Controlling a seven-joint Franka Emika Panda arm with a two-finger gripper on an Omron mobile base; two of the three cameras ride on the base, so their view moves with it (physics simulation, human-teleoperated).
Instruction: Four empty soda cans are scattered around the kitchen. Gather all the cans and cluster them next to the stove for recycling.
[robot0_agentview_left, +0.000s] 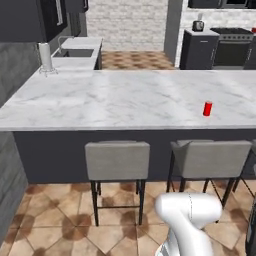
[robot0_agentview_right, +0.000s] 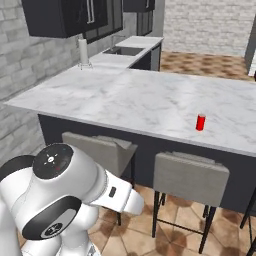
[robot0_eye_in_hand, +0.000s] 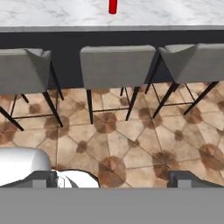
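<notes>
Left base view: a small red cylindrical soda can (robot0_agentview_left: 207, 108) stands upright on a white, grey-veined marble island counter (robot0_agentview_left: 115, 100), near its front edge toward the right. Grey padded stools (robot0_agentview_left: 117, 161) with thin black legs line the dark island front over patterned brown tile. The black stove (robot0_agentview_left: 234, 47) stands far behind at upper right; a white paper-towel roll (robot0_agentview_left: 45, 56) sits near a sink (robot0_agentview_left: 76, 52) at upper left.

Right base view: the same soda can (robot0_agentview_right: 200, 122) stands on the marble counter (robot0_agentview_right: 125, 100), above and beyond a stool (robot0_agentview_right: 190, 179).

Hand view: the gripper (robot0_eye_in_hand: 114, 179) points at the tiled floor, its dark fingertips (robot0_eye_in_hand: 187, 179) wide apart and holding nothing. The soda can (robot0_eye_in_hand: 113, 6) lies well ahead of the hand, at the top edge, on the counter (robot0_eye_in_hand: 52, 13) above the middle stool (robot0_eye_in_hand: 117, 65).
</notes>
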